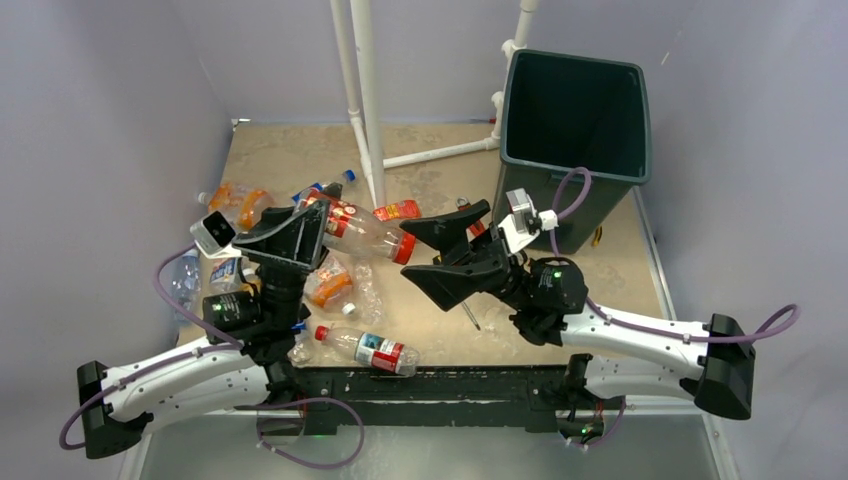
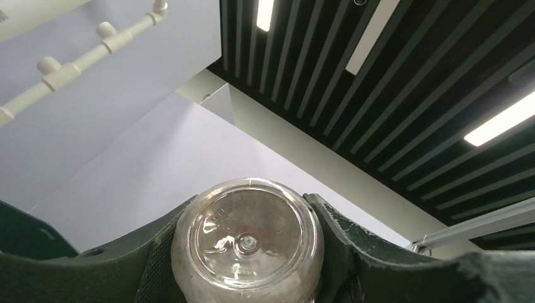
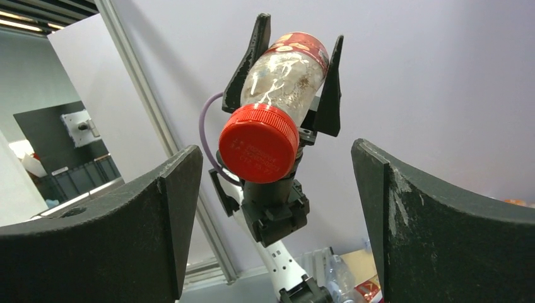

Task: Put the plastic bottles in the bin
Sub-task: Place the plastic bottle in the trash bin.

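Top view, clock read from the middle of the counter (image 1: 290, 150), 12 at the far wall.

- Left hand (image 1: 322, 235): raised off the counter at about 9 o'clock, clamped at a middling width around the body of the red-capped bottle (image 1: 365, 235). The bottle is clear with a red label and lies roughly level. Its cap points toward 3 o'clock, at my other hand. My left wrist camera looks straight at its round clear base, with a dark finger pressed in on each side.
- Right hand (image 1: 405, 256): also raised, just right of centre, jaws spread wide and aimed toward 9 o'clock. It holds nothing. In my right wrist view the red cap sits framed between my two fingers. From above the cap is right at my fingertips, but I cannot tell whether it touches them.
- Bin (image 1: 575, 120): dark green, upright, at the far right corner, about 1 o'clock. It is well apart from both hands.
- Loose bottles (image 1: 240, 200): scattered on the counter from 8 to 11 o'clock, under and behind my left arm. Some are orange-tinted and some have blue labels.
- Front bottle (image 1: 365, 347): on its side at about 7 o'clock near the front edge, red cap, red and blue label.
- White pipe frame (image 1: 365, 100): stands at 12 o'clock.
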Available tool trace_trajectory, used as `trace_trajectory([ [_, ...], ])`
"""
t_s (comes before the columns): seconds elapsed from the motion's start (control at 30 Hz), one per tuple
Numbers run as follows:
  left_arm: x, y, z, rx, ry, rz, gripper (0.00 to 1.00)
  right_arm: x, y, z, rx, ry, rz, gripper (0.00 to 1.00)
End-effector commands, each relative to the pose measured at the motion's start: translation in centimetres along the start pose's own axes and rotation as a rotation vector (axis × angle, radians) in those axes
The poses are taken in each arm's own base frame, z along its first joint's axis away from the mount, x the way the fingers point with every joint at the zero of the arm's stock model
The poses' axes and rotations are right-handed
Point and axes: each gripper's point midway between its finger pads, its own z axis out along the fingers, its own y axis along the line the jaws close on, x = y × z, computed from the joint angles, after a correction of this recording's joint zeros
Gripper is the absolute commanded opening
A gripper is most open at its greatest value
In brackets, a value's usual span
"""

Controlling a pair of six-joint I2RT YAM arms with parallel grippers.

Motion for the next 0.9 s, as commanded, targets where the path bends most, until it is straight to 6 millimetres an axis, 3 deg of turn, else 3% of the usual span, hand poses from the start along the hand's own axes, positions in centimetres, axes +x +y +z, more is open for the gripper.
trace_trajectory([
  [0.0,-0.3,-0.7,0.1,0.032,-0.015,-0.016,0.0,-2.1,1.1,1.3,-0.037,-0.065,0.002,0.85],
  [0.23,0.7,0.1,0.0,0.014,0.009,-0.018,0.0,-1.7,1.7,2.2,-0.082,-0.045,0.018,0.69],
  [0.4,1.7,0.0,0.2,0.022,0.056,-0.006,0.0,-1.4,1.6,2.3,-0.079,-0.026,0.019,0.2],
  [0.43,2.2,-0.2,0.3,0.031,0.087,0.016,0.04,-1.2,1.7,2.4,-0.077,-0.007,0.013,0.04],
  [0.47,3.2,0.0,0.3,0.017,0.146,0.054,0.19,-1.2,1.7,2.4,-0.068,0.014,0.0,0.0],
  [0.57,3.5,0.0,0.4,-0.035,0.26,0.19,0.59,-1.5,1.0,2.2,0.017,0.101,-0.066,0.0],
  [0.63,1.8,-0.2,0.1,-0.092,0.295,0.297,0.78,-2.0,0.2,1.3,0.108,0.18,-0.133,0.0],
  [0.7,-0.1,0.2,-0.6,-0.162,0.326,0.417,0.9,-3.2,-0.2,0.2,0.196,0.257,-0.182,0.0],
  [0.8,-2.3,1.9,-2.1,-0.311,0.412,0.593,0.95,-3.9,-1.2,-2.7,0.347,0.406,-0.225,0.0],
  [0.87,-2.6,3.2,-2.9,-0.377,0.498,0.7,0.97,-4.2,-1.7,-4.5,0.427,0.494,-0.243,0.0],
])
